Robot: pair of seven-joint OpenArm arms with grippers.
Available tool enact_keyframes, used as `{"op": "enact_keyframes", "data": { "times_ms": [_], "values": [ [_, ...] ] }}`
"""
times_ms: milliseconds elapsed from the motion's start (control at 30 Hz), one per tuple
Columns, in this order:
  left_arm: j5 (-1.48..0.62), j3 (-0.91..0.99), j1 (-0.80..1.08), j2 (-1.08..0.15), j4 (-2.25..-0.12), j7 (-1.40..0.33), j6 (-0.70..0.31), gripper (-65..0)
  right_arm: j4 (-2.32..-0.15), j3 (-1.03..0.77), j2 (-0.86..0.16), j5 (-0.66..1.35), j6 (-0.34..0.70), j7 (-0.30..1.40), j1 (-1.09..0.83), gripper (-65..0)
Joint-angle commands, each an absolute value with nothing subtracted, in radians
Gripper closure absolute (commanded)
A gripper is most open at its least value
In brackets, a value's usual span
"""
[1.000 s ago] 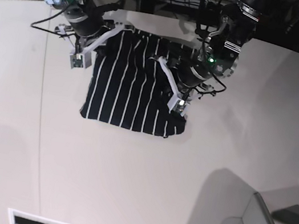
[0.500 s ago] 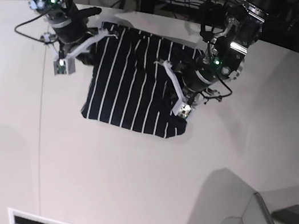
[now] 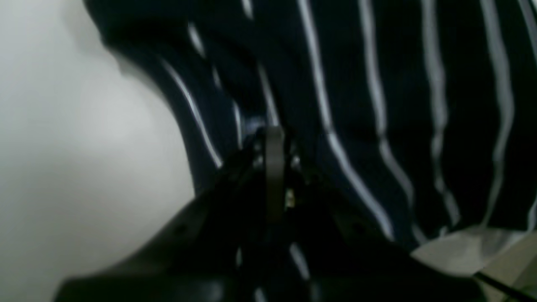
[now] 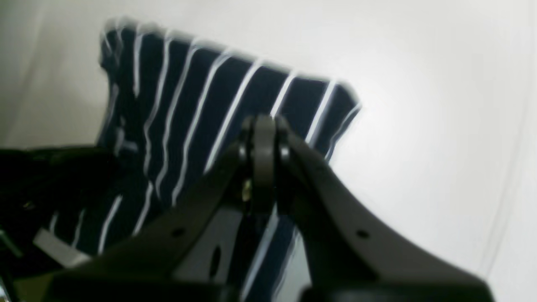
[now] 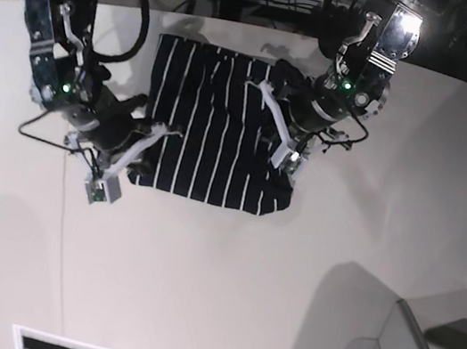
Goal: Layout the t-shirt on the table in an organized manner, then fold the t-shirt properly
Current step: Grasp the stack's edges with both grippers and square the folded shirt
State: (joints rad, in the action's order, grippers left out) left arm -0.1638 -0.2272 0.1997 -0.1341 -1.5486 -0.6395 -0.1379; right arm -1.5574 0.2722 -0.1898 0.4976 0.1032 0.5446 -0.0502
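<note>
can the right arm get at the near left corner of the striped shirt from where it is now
Probably yes. The right tool, shut, sits right beside that corner of the dark navy white-striped cloth t-shirt, with bare off-white table on its outer side. The left tool is at the opposite edge, out of the way.

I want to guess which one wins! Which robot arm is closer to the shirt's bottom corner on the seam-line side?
Right. Its end effector hangs by that corner of the t-shirt; the left end effector is at the opposite side edge.

The base view looked down from high over the table (image 5: pixel 194 294); both wrist views sat close behind their fingers, sharing the shirt (image 5: pixel 210 125).
</note>
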Motion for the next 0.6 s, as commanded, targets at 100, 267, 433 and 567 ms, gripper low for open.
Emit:
{"op": "enact_keyframes", "data": {
  "times_ms": [100,267,433,567],
  "values": [
    [-0.166,-0.219,0.206,-0.159,-1.549,-0.618,-0.139,0.0,-1.458,0.266,-0.193,0.506,0.120,0.487,0.031,-0.8],
    [-0.166,-0.216,0.219,-0.160,-1.531,-0.619,-0.139,0.0,-1.291,0.266,-0.194,0.506,0.122,0.429,0.084,-0.8],
    [-0.166,-0.223,0.225,-0.160,-1.492,-0.618,-0.139,0.0,-1.152,0.268,-0.196,0.561,0.122,0.340,0.091,-0.8],
    [-0.166,-0.222,0.229,-0.166,-1.489,-0.618,-0.139,0.0,-1.027,0.277,-0.199,0.552,0.122,0.259,0.125,-0.8]
  ]
}}
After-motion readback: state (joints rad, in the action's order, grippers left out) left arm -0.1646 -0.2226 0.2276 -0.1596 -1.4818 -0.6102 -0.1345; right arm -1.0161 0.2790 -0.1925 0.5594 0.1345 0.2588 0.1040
